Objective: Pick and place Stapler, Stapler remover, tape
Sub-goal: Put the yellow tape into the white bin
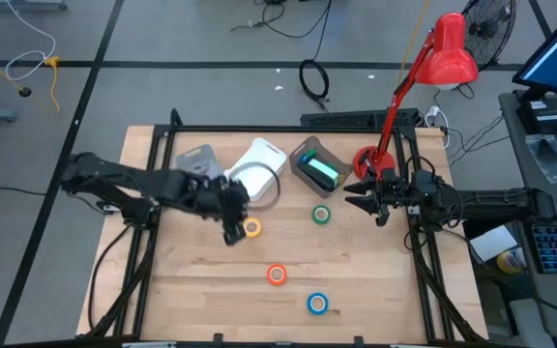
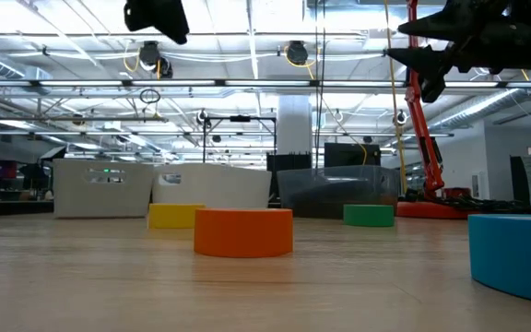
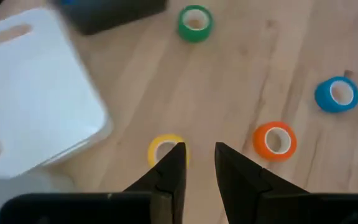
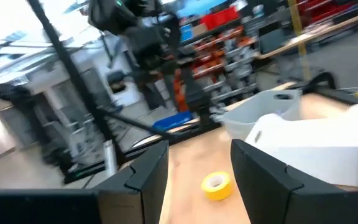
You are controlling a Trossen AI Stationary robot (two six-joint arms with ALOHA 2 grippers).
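hovering left gripper (image 3: 199,163), seemingly beside yellow tape (image 3: 164,149)

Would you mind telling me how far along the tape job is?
Nothing looks placed yet: the yellow roll, green roll, orange roll and blue roll all lie loose on the table. The left gripper, empty and open, hovers by the yellow one. The right gripper waits, open, near the lamp. All four remain.
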